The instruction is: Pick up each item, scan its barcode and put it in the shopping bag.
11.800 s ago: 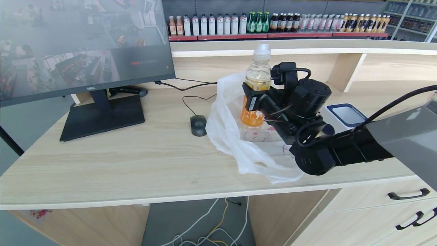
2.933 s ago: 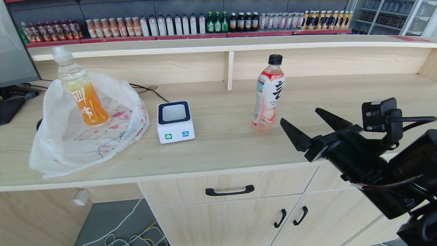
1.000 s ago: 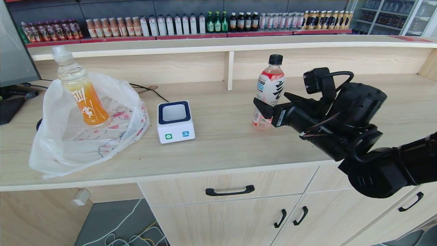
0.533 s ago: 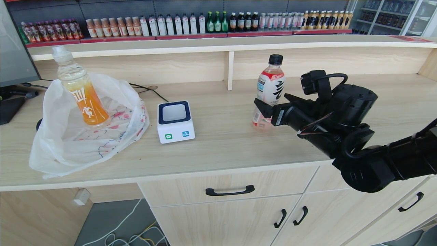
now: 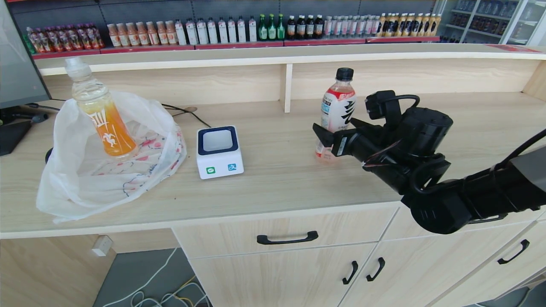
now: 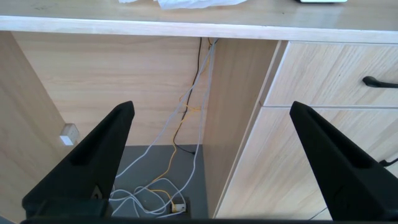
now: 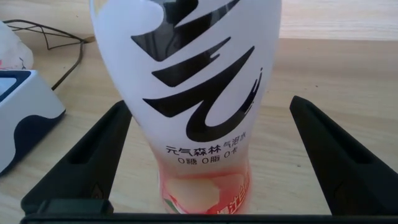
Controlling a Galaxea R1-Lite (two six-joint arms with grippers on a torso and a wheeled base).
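Note:
A pink-and-white drink bottle (image 5: 338,106) with a black cap stands upright on the wooden counter (image 5: 277,179). My right gripper (image 5: 339,131) is open, with one finger on each side of the bottle's lower half. In the right wrist view the bottle (image 7: 199,68) stands between the spread fingers (image 7: 81,168), with a gap on both sides. To the left, an orange drink bottle (image 5: 104,121) stands inside the white shopping bag (image 5: 81,187). The white scanner box (image 5: 218,151) sits between bag and pink bottle. My left gripper (image 6: 208,112) hangs open below the counter edge, holding nothing.
A raised back ledge (image 5: 286,55) and its upright divider (image 5: 288,87) stand behind the bottle. A monitor (image 5: 19,64) and cables are at the far left. Drawers with black handles (image 5: 287,238) sit under the counter. Loose cables (image 6: 180,124) hang below near my left gripper.
Over the last second my right gripper moved left and forward, so its open fingers now straddle the pink bottle. Bottle, bag and scanner have not moved.

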